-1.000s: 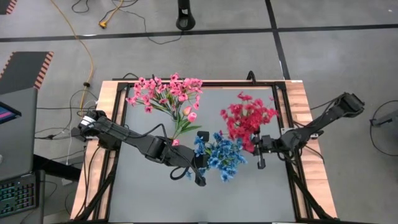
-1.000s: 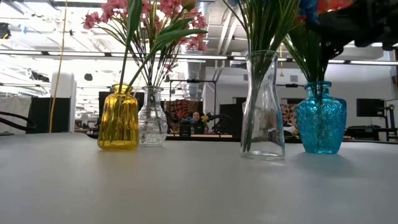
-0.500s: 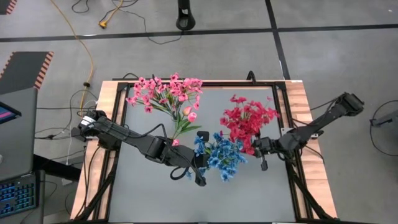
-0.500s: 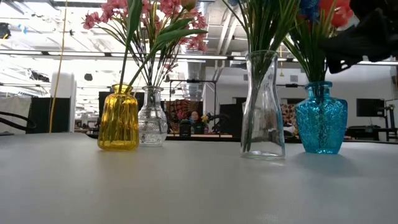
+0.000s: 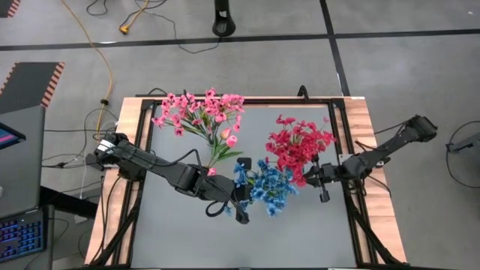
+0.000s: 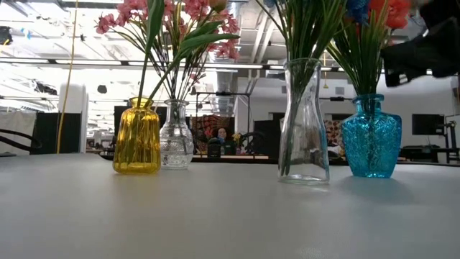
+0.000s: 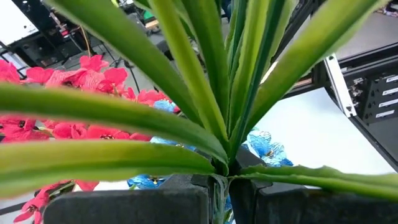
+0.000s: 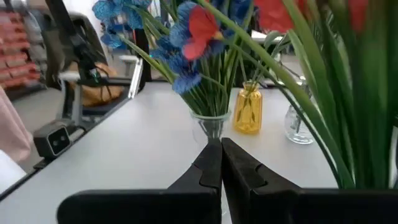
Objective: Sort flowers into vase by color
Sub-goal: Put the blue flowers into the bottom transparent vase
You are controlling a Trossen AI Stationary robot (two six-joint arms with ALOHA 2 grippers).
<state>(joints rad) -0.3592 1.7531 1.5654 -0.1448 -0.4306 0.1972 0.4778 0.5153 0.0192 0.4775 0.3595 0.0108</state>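
My left gripper (image 5: pixel 247 191) hangs over the table's middle, shut on a flower sprig (image 7: pixel 205 93) with long green leaves; its blossom is out of view. Blue flowers (image 5: pixel 264 187) stand in a tall clear vase (image 6: pixel 303 122). Red-pink flowers (image 5: pixel 300 142) stand in a blue vase (image 6: pixel 370 137). Light pink flowers (image 5: pixel 199 112) fill a yellow vase (image 6: pixel 136 137) and a small clear vase (image 6: pixel 176 137). My right gripper (image 8: pixel 221 163) is shut with nothing in it, right of the red-pink flowers (image 5: pixel 309 178). My left gripper pinches the sprig between its two fingers at the point where the leaves gather into the stem (image 7: pixel 222 169). It comes at it roughly level from the table's left. The leaves fan out beyond the fingers; the fingers hide the stem below.
The four vases stand in a loose row across the table's far half. The near half of the grey tabletop (image 6: pixel 215 216) is bare. A black frame (image 5: pixel 341 150) runs along the table's edges.
My right gripper has drawn back from the red-pink flowers toward the table's right edge and sunk a little, staying shut. My left gripper and its sprig have kept still.
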